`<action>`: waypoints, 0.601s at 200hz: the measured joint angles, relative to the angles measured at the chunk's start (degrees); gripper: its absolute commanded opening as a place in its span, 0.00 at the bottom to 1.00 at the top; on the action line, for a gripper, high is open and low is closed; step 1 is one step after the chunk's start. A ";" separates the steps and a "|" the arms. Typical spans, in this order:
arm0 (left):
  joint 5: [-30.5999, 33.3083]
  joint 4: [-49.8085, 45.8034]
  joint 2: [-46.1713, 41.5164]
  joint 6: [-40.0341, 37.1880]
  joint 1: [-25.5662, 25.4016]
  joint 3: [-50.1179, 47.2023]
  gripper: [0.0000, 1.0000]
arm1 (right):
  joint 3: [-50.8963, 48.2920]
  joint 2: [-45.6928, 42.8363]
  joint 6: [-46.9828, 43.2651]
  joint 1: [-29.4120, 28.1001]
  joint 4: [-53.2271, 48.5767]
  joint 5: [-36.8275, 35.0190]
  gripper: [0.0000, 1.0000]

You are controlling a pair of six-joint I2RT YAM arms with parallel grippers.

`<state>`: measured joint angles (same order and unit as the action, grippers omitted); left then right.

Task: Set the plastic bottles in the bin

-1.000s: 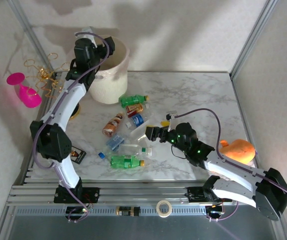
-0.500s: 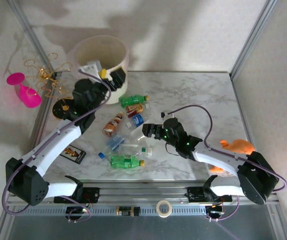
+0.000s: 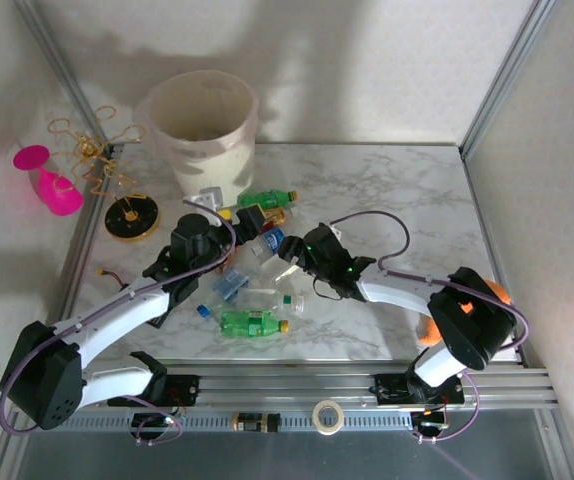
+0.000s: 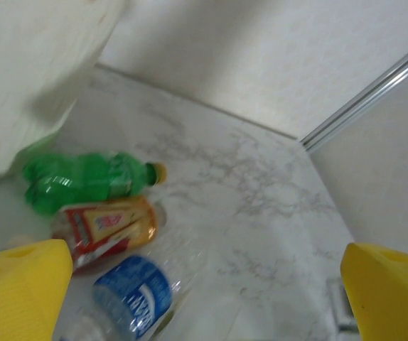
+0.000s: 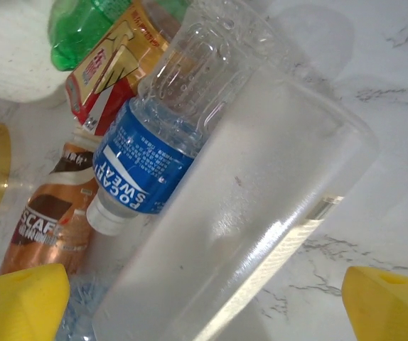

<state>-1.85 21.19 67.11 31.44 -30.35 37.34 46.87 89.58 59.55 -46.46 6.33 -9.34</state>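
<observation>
While both arms lean in over the scatter of bottles, neither claw grips anything.

Left claw (image 3: 239, 215): released. Its yellow pads (image 4: 19, 284) sit far apart at the lower corners of the wrist view, with nothing caught between them. It hangs over three bottles lying side by side just in front of the bin (image 3: 217, 170):
- The green bottle (image 4: 83, 181) is nearest the bin wall, its orange cap pointing right.
- The red-label bottle (image 4: 108, 224) touches the green one.
- The blue-label bottle (image 4: 133, 298) comes next, partly under the claw.

Right claw (image 3: 295, 258): also released, its pads (image 5: 392, 302) spread wide. A clear bottle (image 5: 239, 227) lies lengthwise in the gap. Cannot tell whether either pad touches it. The blue-label bottle rests against the clear one's left side, its white cap toward the brown bottle (image 5: 40, 220).

Nearer the arm bases, top view:
- crushed bottle (image 3: 229, 285) with blue wrap
- green-capped bottle (image 3: 267, 298), clear
- second green bottle (image 3: 250, 322), on its side
- blue cap (image 3: 202, 310), still on a bottle's neck

All of these lie on the marble desk (image 3: 397, 190), outside the bin. The bin stands upright at the far left corner, its liner folded over the rim.

A gold wire stand (image 3: 132, 218) sits at the desk's left edge, with the pink glass (image 3: 47, 180) left of it. An orange object (image 3: 497, 295) peeks out from behind the right arm's elbow.
</observation>
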 measured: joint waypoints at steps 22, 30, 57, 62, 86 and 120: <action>1.29 0.66 -2.01 2.05 0.00 -5.27 0.97 | 3.39 3.21 3.17 0.00 -1.66 0.11 0.98; 1.81 1.05 -2.67 2.84 0.00 -6.82 0.97 | 4.15 4.17 4.26 0.07 -2.08 0.17 0.98; 3.21 2.03 -3.85 4.46 0.00 -9.46 0.98 | 5.84 7.30 7.43 0.11 -3.69 0.37 0.97; 3.39 2.29 -3.98 4.57 0.00 -9.64 0.98 | 5.99 7.74 7.89 0.11 -4.00 0.35 0.97; 4.50 3.30 -4.87 4.81 0.00 -10.12 0.98 | 6.49 9.70 9.79 0.31 -4.85 0.35 0.95; 5.84 3.80 -6.23 4.81 0.00 -10.62 0.98 | 7.54 11.82 11.39 1.55 -4.92 0.70 0.92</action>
<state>3.99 24.99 60.88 36.25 -30.35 26.72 54.41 101.41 70.94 -44.91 1.41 -8.64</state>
